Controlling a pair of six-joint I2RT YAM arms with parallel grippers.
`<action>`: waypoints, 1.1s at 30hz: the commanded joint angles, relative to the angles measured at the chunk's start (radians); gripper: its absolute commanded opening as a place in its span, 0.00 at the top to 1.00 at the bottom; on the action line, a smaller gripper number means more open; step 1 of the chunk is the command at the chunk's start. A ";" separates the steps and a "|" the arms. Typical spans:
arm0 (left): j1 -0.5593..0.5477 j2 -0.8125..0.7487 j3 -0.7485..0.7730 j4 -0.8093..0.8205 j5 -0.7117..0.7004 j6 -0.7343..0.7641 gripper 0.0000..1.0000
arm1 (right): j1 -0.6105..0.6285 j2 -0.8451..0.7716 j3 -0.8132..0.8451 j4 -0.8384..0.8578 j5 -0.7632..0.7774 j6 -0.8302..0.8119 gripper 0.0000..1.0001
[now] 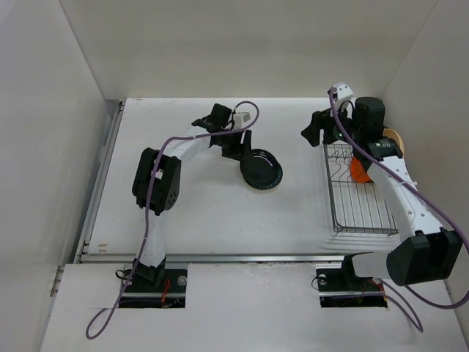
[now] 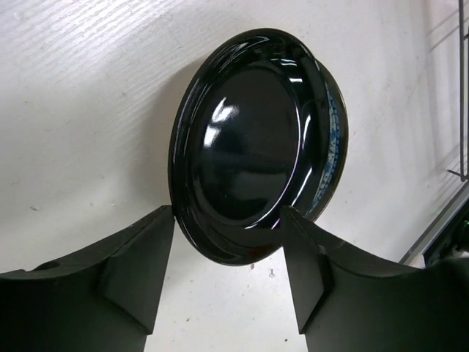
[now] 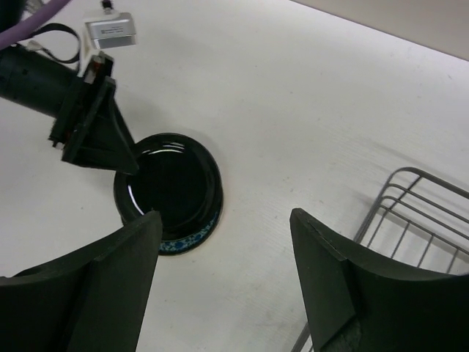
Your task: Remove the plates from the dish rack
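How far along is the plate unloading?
Done: a glossy black round plate sits on a teal-blue patterned plate on the white table. In hand: nothing; left gripper and right gripper are open. Left: at least an orange plate and a tan plate in the silver wire rack.

One bench (image 1: 198, 220) carries one rack (image 1: 355, 209). Four plates can be counted. Two are stacked on the bench: one black plate (image 2: 245, 147) and one blue-patterned plate (image 2: 334, 150). Two are in the rack: one orange plate (image 1: 358, 170) and one tan plate (image 1: 396, 136). Whether the right arm (image 1: 399, 194) hides more cannot be told. There are two arms, counting the left arm (image 1: 157, 180), and two end effectors: the left end effector (image 2: 227, 214) and the right end effector (image 3: 226, 220).
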 commanded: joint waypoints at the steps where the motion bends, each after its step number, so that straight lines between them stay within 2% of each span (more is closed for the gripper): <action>1: 0.000 -0.040 0.050 -0.023 -0.043 -0.004 0.43 | -0.008 -0.028 0.020 -0.012 0.128 0.001 0.24; 2: 0.000 -0.040 0.050 -0.035 -0.072 -0.004 0.43 | -0.008 -0.028 0.045 -0.023 0.247 0.001 0.24; 5: -0.011 -0.051 0.059 -0.055 -0.112 -0.004 0.40 | -0.008 -0.028 0.056 -0.044 0.431 -0.046 0.24; 9: -0.022 -0.051 0.081 -0.087 -0.222 -0.004 0.39 | -0.008 -0.028 0.021 -0.053 0.785 -0.143 0.23; 11: -0.031 -0.077 0.081 -0.113 -0.260 -0.013 0.39 | -0.019 -0.028 -0.011 -0.027 0.880 -0.174 0.21; 13: -0.031 -0.098 0.090 -0.124 -0.320 -0.024 0.36 | -0.028 -0.028 -0.045 -0.027 0.924 -0.194 0.21; 18: -0.031 -0.212 0.078 -0.112 -0.359 -0.024 0.30 | -0.038 0.032 -0.079 -0.037 1.009 -0.203 0.21; 20: -0.031 -0.235 0.067 -0.112 -0.359 -0.033 0.30 | -0.050 0.065 -0.079 -0.037 1.033 -0.203 0.26; 22: -0.031 -0.262 0.067 -0.112 -0.359 -0.033 0.25 | -0.071 0.094 -0.088 -0.037 1.033 -0.203 0.29; 23: -0.031 -0.263 0.056 -0.112 -0.359 -0.033 0.25 | -0.071 0.095 -0.088 -0.037 1.042 -0.203 0.34; 27: -0.031 -0.301 0.056 -0.112 -0.368 -0.042 0.22 | -0.102 0.134 -0.099 -0.037 1.062 -0.203 0.37; 33: -0.031 -0.321 0.056 -0.112 -0.368 -0.042 0.21 | -0.131 0.186 -0.109 -0.015 1.082 -0.212 0.37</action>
